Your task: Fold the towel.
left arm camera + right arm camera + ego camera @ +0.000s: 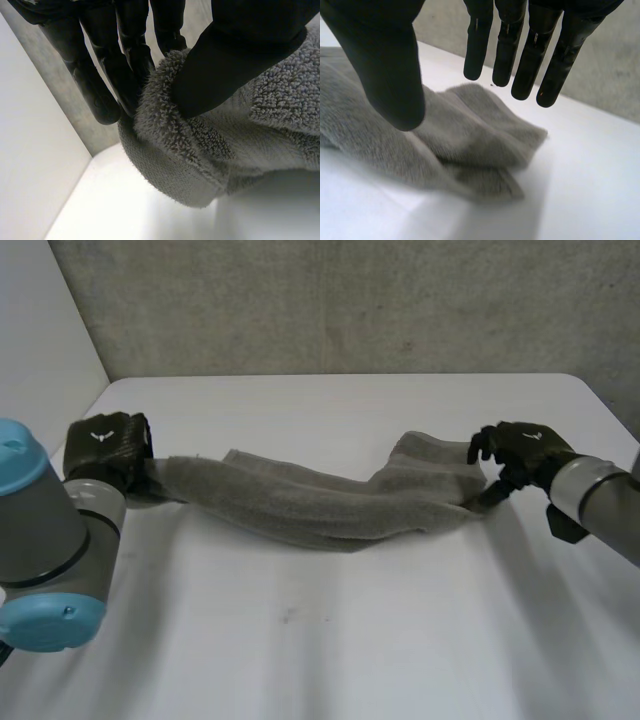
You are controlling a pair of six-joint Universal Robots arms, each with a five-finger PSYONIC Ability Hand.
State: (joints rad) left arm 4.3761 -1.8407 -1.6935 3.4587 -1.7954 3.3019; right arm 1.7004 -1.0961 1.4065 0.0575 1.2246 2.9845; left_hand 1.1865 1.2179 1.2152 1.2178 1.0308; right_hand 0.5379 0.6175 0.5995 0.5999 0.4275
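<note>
A grey towel (320,500) lies bunched in a long band across the white table (330,640). My left hand (108,445) is at its left end; in the left wrist view the thumb (235,55) presses the towel's edge (200,145) against the fingers (107,75), pinching it. My right hand (520,455) hovers at the towel's right end. In the right wrist view its fingers (520,50) and thumb (390,65) are spread apart above the towel's end (480,130), which lies on the table untouched.
A grey wall (350,300) runs behind the table's far edge. A white panel (40,330) stands at the left. Bare table surface stretches in front of the towel and behind it.
</note>
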